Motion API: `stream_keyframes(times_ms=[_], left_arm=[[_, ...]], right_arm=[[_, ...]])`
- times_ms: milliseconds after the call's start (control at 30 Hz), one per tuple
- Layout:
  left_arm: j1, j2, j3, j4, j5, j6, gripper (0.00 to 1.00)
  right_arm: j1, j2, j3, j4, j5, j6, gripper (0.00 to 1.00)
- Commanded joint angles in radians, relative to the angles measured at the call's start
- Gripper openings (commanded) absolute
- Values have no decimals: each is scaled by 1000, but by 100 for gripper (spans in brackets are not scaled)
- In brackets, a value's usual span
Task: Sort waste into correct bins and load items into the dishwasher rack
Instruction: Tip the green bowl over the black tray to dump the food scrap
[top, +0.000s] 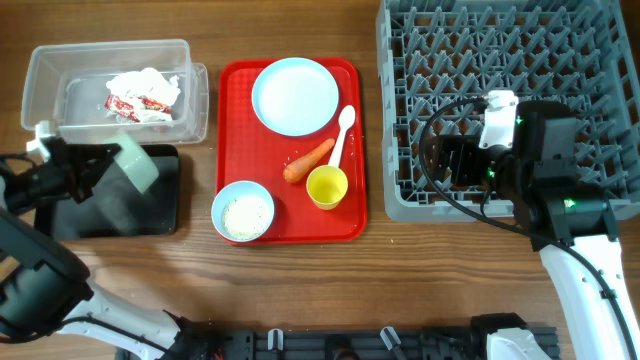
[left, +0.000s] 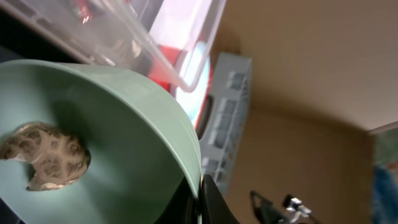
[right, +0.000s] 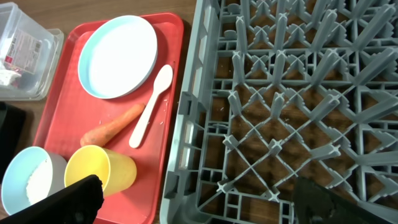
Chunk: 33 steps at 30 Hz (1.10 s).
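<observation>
Bowl (top: 135, 163) tilted on its edge is held by the rim in the closed left gripper (top: 108, 158) above the black tray (top: 150, 215), and a brown food scrap (left: 46, 155) is seen inside it. The right gripper (top: 438, 160) is held with fingers (right: 62, 199) spread apart over the left part of the dishwasher rack (top: 560, 60).

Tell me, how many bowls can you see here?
2. One bowl, holding rice, sits at the red tray's near left corner. The second bowl is tilted in the left fingers above the black tray, a brown scrap inside. None seems hidden.
</observation>
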Motion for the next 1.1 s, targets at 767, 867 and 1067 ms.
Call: stream_keyframes(times_ms=[767, 867, 1067], left_arm=[[93, 22, -5, 218, 5, -427, 4], [93, 23, -5, 242, 6, -484, 4], [90, 23, -5, 226, 323, -492, 4]], right_arm=[[-3, 8, 16, -8, -22, 11, 100], [-3, 8, 16, -12, -22, 11, 100], [-3, 8, 16, -11, -22, 11, 100]])
